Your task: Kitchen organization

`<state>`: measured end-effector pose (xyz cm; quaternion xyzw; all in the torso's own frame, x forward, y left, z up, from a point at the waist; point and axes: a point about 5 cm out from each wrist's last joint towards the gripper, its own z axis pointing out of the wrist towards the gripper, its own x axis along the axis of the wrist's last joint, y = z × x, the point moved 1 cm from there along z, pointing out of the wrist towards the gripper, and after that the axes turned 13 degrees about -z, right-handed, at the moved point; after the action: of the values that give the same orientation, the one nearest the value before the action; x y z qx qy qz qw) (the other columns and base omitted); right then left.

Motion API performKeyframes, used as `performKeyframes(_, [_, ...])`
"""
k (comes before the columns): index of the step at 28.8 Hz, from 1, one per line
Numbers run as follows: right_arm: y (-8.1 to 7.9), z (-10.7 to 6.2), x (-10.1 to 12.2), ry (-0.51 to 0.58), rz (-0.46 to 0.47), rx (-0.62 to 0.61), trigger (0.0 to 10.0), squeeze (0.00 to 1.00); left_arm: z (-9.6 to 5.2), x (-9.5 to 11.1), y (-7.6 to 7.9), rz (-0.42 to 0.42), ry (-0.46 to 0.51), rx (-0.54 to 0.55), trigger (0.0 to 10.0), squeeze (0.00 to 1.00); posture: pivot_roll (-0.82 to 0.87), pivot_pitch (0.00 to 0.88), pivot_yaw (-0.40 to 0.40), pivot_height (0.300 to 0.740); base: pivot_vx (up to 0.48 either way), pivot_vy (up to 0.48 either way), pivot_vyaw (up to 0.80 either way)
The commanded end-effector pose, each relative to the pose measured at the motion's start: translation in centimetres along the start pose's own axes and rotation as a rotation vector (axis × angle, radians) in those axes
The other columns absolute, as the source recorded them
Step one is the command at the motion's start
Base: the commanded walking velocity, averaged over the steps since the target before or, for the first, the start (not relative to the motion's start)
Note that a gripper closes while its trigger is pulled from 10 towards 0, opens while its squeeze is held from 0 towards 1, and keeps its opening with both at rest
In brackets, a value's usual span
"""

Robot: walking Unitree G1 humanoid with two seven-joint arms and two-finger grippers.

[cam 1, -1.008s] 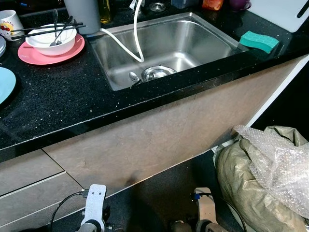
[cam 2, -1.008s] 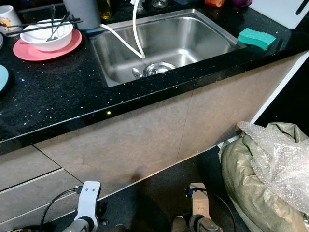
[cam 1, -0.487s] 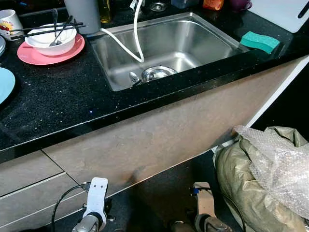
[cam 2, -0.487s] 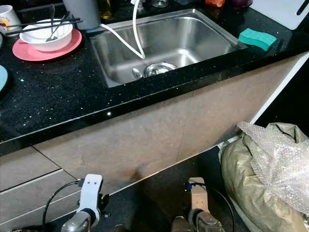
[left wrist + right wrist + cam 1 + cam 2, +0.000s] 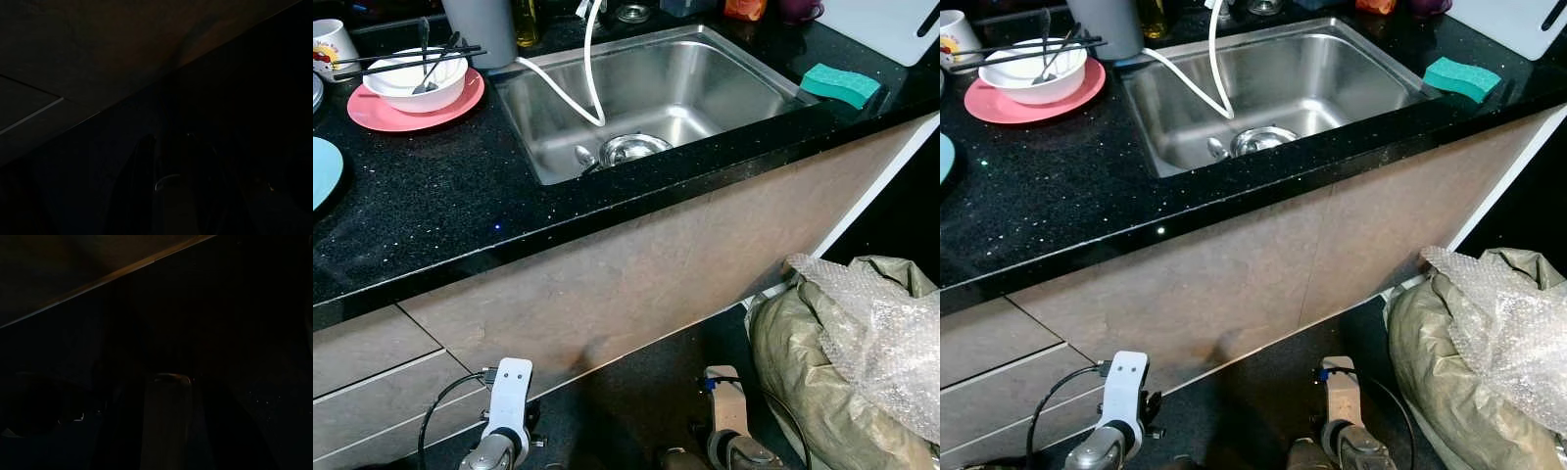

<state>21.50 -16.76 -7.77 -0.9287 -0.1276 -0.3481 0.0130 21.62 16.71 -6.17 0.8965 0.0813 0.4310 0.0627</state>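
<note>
Both wrist views are nearly black; the left hand [image 5: 168, 181] shows as faint finger outlines, too dim to judge its gap, and the right hand [image 5: 166, 426] is a vague pale shape. Both arms run off the bottom edge in the head views. The blue plate [image 5: 323, 168], the mug [image 5: 331, 44] and the white board [image 5: 881, 24] are cut by the picture edges. The bag [image 5: 822, 372] runs out of view at the corner.

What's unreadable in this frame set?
- Left gripper and right gripper: both wrist views too dark to judge the fingers.
- White mug: cut by the left eye view's edge.
- Blue plate: cut by the same edge.
</note>
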Motion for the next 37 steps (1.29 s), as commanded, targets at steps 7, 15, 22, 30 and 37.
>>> performKeyframes(7, [-0.29,-0.07,-0.63,-0.022,0.005,0.005,10.0,0.0,-0.16,-0.74,-0.25,-0.009,-0.031,0.012,10.0,0.0,0.01,0.159,0.001,0.74,0.0,0.0,0.0])
performKeyframes(15, [-0.29,-0.06,-0.58,-0.021,0.004,0.005,10.0,0.0,-0.15,-0.84,-0.35,-0.011,-0.035,0.016,10.0,0.0,0.01,0.157,0.0,0.74,0.0,0.0,0.0])
performKeyframes(22, [-0.29,-0.05,-0.52,-0.019,0.004,0.006,10.0,0.0,-0.15,-0.78,-0.31,-0.01,-0.033,0.014,10.0,0.0,0.01,0.157,-0.001,0.74,0.0,0.0,0.0])
performKeyframes(30, [-0.23,-0.05,-0.49,-0.018,0.004,0.004,10.0,0.0,-0.1,-0.78,-0.26,-0.011,-0.033,0.013,10.0,0.0,0.01,0.157,-0.001,0.74,0.0,0.0,0.0])
performKeyframes(37, [-0.23,-0.04,-0.46,-0.018,0.004,0.005,10.0,0.0,-0.05,-0.72,-0.24,-0.012,-0.033,0.013,10.0,0.0,0.01,0.155,-0.001,0.74,0.0,0.0,0.0])
